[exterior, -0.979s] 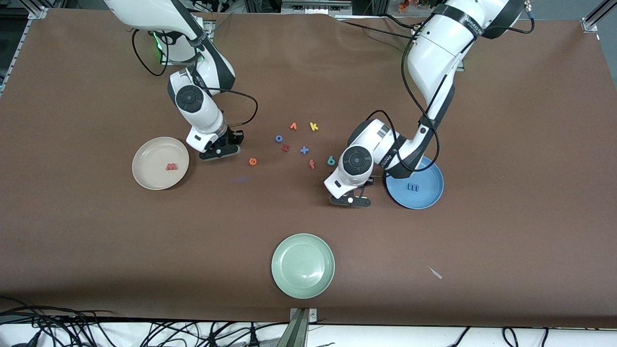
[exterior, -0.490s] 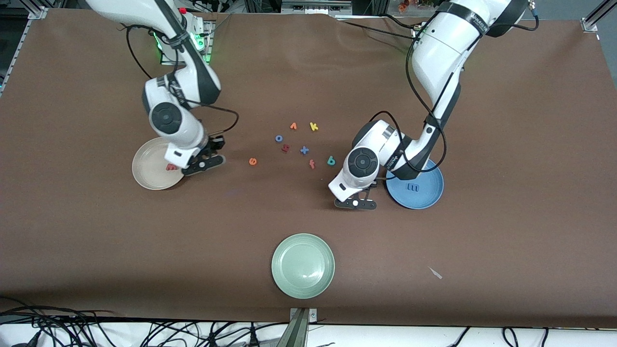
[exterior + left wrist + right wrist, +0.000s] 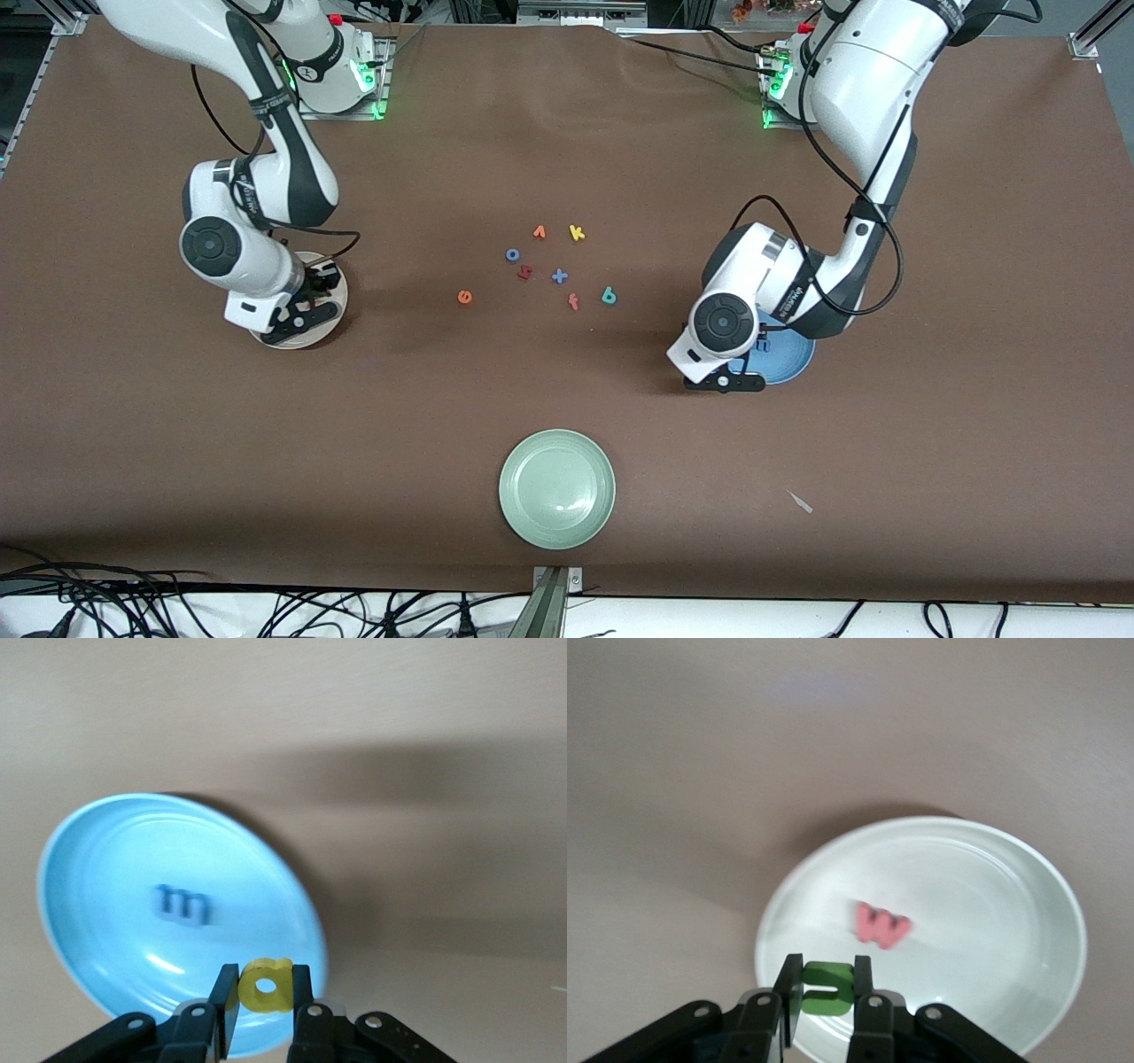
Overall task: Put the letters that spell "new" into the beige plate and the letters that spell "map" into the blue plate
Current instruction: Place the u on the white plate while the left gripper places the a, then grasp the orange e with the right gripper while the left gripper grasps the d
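Letters m (image 3: 182,904) and w (image 3: 881,926) readable in plates, left pincer (image 3: 263,992) pinching yellow a (image 3: 265,983), right pincer (image 3: 827,992) pinching green n (image 3: 827,987).

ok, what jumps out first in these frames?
Both arms carry letters over plates: the left gripper is shut on a small yellow foam letter a over the round blue plate, where a blue foam m lies. The right gripper is shut on a green foam n over the round beige plate, which holds a salmon-red w.
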You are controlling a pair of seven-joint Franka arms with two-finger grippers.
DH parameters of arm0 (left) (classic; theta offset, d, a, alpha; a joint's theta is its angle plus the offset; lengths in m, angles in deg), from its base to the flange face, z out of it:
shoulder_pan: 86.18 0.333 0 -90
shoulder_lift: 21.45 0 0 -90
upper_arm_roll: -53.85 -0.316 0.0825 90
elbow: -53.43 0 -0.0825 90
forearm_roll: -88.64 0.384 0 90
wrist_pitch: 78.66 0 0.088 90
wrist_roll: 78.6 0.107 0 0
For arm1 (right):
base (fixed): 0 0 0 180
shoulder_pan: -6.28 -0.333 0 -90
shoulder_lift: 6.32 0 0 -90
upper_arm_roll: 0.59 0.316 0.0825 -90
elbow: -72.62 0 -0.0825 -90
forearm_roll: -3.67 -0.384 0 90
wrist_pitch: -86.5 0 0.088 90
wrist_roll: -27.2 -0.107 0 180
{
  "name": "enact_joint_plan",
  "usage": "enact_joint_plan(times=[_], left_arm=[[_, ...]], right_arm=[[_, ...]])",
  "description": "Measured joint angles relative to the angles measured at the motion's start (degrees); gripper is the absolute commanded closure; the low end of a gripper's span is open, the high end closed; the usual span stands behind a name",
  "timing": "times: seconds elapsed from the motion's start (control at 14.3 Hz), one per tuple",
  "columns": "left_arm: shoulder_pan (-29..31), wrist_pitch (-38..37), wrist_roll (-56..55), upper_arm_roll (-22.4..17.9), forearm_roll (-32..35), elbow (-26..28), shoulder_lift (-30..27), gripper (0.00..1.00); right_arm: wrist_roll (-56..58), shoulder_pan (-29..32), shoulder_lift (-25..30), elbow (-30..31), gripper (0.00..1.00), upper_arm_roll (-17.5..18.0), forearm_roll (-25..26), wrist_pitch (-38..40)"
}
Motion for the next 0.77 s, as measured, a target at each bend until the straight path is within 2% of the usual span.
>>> enact_joint_plan(times=[0.07,0.14,0.21,0.49,0.77], left_arm=[[0.7,0.2,0.3,0.0,0.2,1.2,0.0,0.69],[1.1,0.5,0.4,0.0,0.3,2.2,0.0,0.15],[1.4,0.7,0.5,0.1,0.3,2.9,0.0,0.00],[1.8,1.4,1.3,0.7,0.1,3.1,-0.4,0.00],[1.4,1.7,1.1,3.6,-8.6,2.7,-2.2,0.00]], right_arm=[[0.3,0.1,-0.4,0.0,0.00,-0.5,0.0,0.0],[0.3,0.2,-0.8,0.0,0.00,-0.6,0.0,0.0],[0.2,0.2,-1.0,-0.1,0.00,-0.6,-0.1,0.0],[-5.9,0.0,-1.1,-3.1,0.00,0.4,-0.2,3.5],[-19.6,-0.7,-1.1,-6.3,0.00,6.9,-0.3,5.8]])
